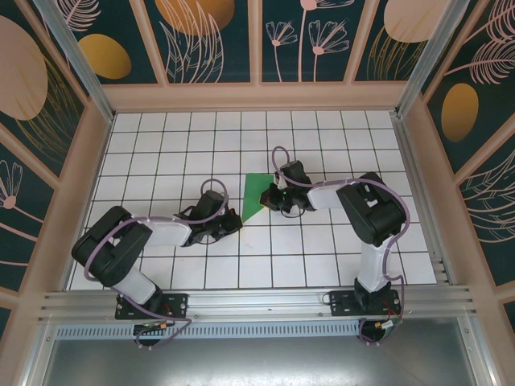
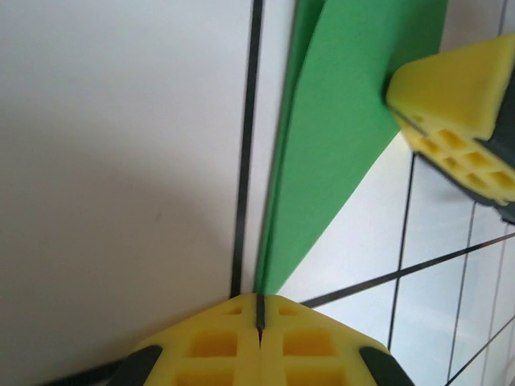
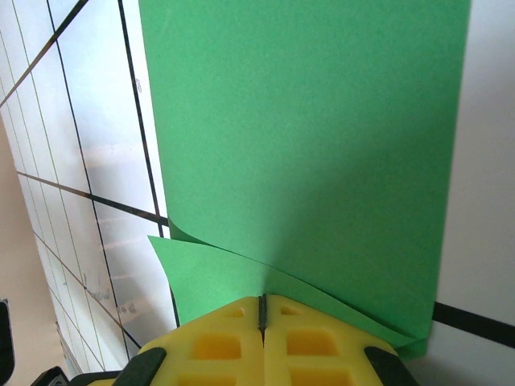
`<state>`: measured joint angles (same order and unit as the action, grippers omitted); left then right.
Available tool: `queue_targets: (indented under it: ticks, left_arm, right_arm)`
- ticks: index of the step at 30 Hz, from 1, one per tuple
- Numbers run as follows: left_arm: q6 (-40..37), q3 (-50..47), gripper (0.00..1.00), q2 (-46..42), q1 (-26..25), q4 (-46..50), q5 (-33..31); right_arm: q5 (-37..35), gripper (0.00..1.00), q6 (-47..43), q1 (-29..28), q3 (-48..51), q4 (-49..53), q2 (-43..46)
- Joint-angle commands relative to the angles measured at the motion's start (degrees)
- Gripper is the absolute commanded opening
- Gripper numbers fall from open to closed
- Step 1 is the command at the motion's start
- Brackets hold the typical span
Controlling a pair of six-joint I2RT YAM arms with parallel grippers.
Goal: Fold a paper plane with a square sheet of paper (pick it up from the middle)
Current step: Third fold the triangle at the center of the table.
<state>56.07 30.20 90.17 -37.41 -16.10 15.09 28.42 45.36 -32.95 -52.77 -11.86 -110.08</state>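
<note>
Sheet of paper [image 1: 254,197]: thin, matte green, folded to a tapering wedge, flat on white grid-tiled table [image 1: 161,137]. Left gripper [image 2: 259,315], ribbed yellow pads closed, meets its pointed tip; right gripper [image 3: 261,310], closed, rests on its layered edge.

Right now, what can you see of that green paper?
The paper is thin, plain matte green, already folded: two layers show along one edge, and it narrows to a point at its near-left end. It lies on the white tiled table. The shut left gripper meets that point; the shut right gripper sits on the opposite edge, where a flap lifts slightly. Whether they pinch or press it I cannot tell.
</note>
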Motion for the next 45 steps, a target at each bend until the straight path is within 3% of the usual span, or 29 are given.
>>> queue_targets:
  ticks: [1, 6, 14, 27, 32, 45]
  left_arm:
    - [-2.8, 2.2, 0.02, -2.8, -0.1, 3.1, -0.6]
    - [-3.2, 5.8, 0.0, -0.7, -0.1, -2.2, 1.0]
    - [-4.7, 10.1, 0.0, 6.9, -0.1, -1.5, 1.7]
    - [-3.4, 3.2, 0.0, 10.1, -0.1, 1.1, 0.4]
    - [-3.3, 3.3, 0.0, 10.5, -0.1, 0.6, 0.6]
    - [-3.2, 3.6, 0.0, 10.5, -0.1, -0.1, 0.9]
  right_arm:
    - [-6.6, 0.0, -0.2, 0.1, 2.4, 10.1, -4.8]
    - [-6.4, 0.0, -0.2, -0.1, 2.2, 9.9, -4.8]
    - [-6.1, 0.0, -0.7, -0.2, 1.9, 9.9, -4.5]
    - [-4.7, 0.0, -7.2, -0.4, -1.5, 6.7, 1.7]
    - [-4.2, 0.0, -9.1, -3.0, -3.1, 5.7, 5.3]
    - [-7.4, 0.0, -1.7, -6.7, -2.0, 5.2, 3.4]
